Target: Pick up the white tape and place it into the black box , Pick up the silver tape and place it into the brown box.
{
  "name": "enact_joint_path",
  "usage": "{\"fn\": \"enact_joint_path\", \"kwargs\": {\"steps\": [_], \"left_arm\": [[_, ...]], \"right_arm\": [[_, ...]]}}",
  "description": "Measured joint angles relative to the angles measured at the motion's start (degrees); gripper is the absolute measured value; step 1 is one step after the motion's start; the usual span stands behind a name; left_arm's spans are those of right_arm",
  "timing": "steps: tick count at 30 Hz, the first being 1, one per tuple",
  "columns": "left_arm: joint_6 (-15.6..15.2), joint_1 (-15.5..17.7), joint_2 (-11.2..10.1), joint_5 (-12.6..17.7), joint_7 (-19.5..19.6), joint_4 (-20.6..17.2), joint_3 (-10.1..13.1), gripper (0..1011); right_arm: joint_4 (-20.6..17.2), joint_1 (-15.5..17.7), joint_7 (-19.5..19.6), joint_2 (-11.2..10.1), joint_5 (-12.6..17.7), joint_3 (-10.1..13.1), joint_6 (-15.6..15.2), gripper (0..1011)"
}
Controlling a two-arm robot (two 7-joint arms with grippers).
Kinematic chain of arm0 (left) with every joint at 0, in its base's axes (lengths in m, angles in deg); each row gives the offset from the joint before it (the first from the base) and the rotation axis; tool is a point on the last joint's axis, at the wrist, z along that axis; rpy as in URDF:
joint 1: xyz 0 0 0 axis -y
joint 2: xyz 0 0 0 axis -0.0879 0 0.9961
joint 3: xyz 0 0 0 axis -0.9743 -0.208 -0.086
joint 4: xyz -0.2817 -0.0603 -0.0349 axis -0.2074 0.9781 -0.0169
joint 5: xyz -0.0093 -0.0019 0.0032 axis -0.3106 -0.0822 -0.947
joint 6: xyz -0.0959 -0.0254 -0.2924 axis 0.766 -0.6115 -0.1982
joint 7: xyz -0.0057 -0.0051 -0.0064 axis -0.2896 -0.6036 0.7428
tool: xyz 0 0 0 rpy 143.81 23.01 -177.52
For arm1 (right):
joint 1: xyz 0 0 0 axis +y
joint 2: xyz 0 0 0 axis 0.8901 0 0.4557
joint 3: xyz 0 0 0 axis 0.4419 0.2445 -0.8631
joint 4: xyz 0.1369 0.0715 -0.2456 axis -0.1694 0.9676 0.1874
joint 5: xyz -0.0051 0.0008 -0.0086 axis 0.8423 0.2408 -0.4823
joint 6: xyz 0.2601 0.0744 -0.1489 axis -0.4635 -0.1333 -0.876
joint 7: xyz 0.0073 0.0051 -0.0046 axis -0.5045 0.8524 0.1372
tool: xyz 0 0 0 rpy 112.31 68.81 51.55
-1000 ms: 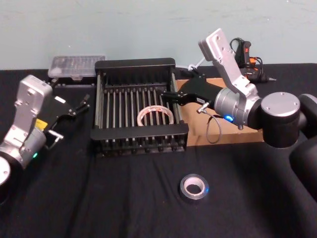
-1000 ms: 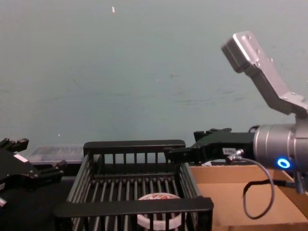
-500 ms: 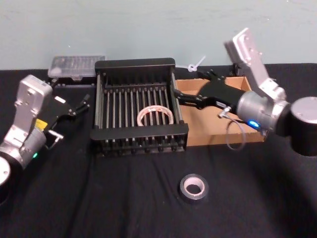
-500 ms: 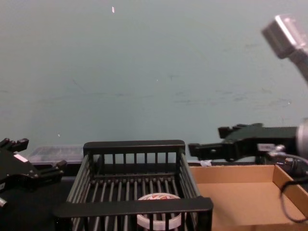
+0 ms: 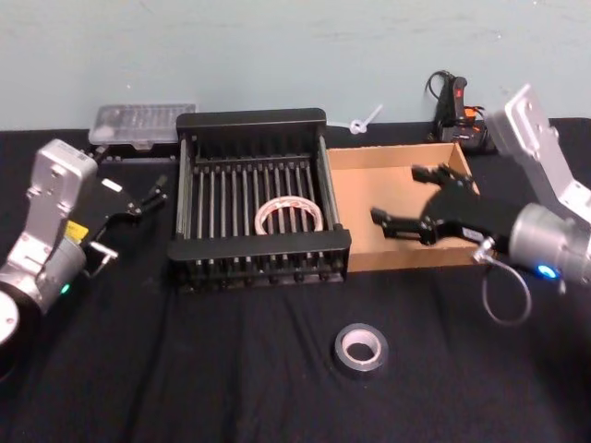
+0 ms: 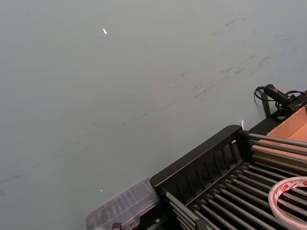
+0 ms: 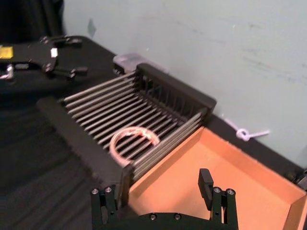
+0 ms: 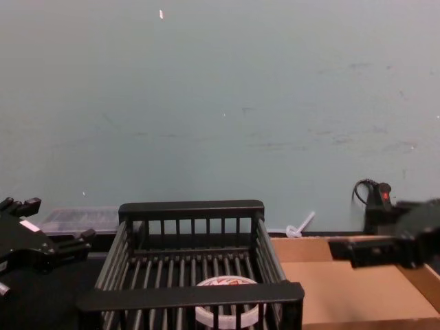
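My right gripper (image 5: 409, 201) hangs over the brown box (image 5: 360, 185), jaws spread, empty. White tape (image 5: 289, 214) lies in the black box (image 5: 254, 119). Silver tape (image 5: 361, 347) sits on the table. Left gripper (image 5: 148, 197) parked, jaws spread.

The right gripper (image 7: 160, 201), jaws apart, hangs above the brown box (image 7: 192, 172) beside the black box (image 7: 86, 153).

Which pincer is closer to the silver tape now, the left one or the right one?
The right. The right pincer hovers open over the brown box, just beyond the silver tape. The left pincer sits far off, left of the black box.
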Motion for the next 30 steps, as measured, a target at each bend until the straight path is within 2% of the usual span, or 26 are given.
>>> {"fn": "enact_joint_path", "kwargs": {"steps": [6,13,20,30], "left_arm": [[0.0,0.0,0.0,0.0,0.0,0.0,0.0,1001],[0.0,0.0,0.0,0.0,0.0,0.0,0.0,1001],[0.0,0.0,0.0,0.0,0.0,0.0,0.0,1001],[0.0,0.0,0.0,0.0,0.0,0.0,0.0,1001]], "right_arm": [[-2.9,3.9,-0.8,-3.3,1.3,-0.3,0.4,1000],[-4.5,6.5,-1.3,-5.5,2.5,-1.5,-0.2,1000],[-5.2,7.6,-1.7,-7.1,3.2,-3.1,-1.2,1000],[-5.0,7.7,-2.0,-7.9,3.6,-4.9,-1.8,1000]]}}
